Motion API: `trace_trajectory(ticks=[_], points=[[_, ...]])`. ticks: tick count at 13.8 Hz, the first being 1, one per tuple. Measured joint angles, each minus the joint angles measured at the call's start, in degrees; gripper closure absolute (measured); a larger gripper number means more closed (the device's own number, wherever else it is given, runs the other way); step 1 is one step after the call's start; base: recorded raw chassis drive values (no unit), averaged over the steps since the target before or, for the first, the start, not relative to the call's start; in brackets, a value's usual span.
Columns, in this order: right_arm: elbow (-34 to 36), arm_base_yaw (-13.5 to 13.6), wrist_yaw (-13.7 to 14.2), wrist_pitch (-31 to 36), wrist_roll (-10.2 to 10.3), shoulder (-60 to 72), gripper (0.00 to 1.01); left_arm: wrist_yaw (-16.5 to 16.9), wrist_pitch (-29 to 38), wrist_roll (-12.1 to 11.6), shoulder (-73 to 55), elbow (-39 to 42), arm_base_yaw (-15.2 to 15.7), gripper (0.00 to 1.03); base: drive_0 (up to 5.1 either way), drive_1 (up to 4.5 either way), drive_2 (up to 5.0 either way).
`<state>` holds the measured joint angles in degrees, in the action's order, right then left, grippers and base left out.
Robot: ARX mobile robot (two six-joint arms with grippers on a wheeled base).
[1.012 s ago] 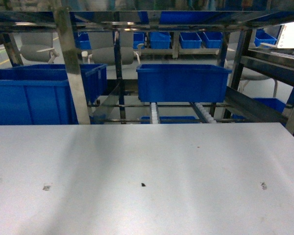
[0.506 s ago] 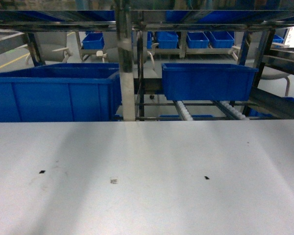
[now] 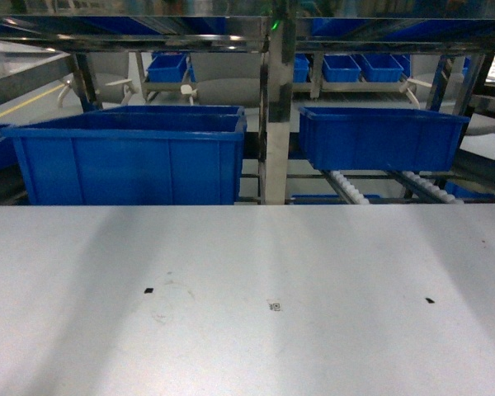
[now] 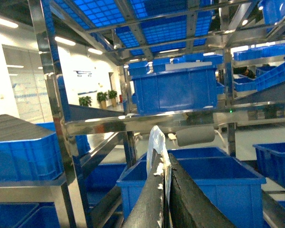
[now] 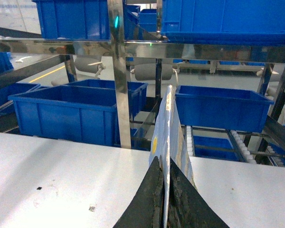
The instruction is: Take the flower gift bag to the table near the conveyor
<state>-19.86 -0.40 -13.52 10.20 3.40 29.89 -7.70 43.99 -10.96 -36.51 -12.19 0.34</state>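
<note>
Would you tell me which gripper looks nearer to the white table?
Right, probably: the right gripper hangs over the table, while the left gripper sees only racking and blue bins, no tabletop.

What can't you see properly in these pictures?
- Gift bag: only a narrow strip rises from the right claw fingers in the right wrist view; most of its flower pattern cannot be seen.
- Left claw: grips a thin pale edge; the rest is cut off below.
- Head view: neither claw nor bag appears.
- Code sticker on the table: too small to read.
</note>
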Motion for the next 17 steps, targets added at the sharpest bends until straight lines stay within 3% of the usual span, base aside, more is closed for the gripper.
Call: trace_trajectory(ticks=[6, 13, 17], points=[[0.0, 0.0, 0.0, -0.3, 0.0, 0.0, 0.98, 0.2, -0.1, 0.0, 0.0, 0.0, 0.2, 1.01, 0.1, 3.62, -3.4], [0.0, -0.1, -0.5, 0.0, 0.0, 0.2, 0.98, 0.2, -0.1, 0.0, -0.2, 0.0, 0.2, 1.01, 0.0, 0.00, 0.0], [2.1, -0.4, -4.3, 11.7, -0.5, 12.5, 0.98, 0.2, 0.0, 0.0, -0.2, 0.0, 0.2, 1.01, 0.0, 0.00, 0.0]])
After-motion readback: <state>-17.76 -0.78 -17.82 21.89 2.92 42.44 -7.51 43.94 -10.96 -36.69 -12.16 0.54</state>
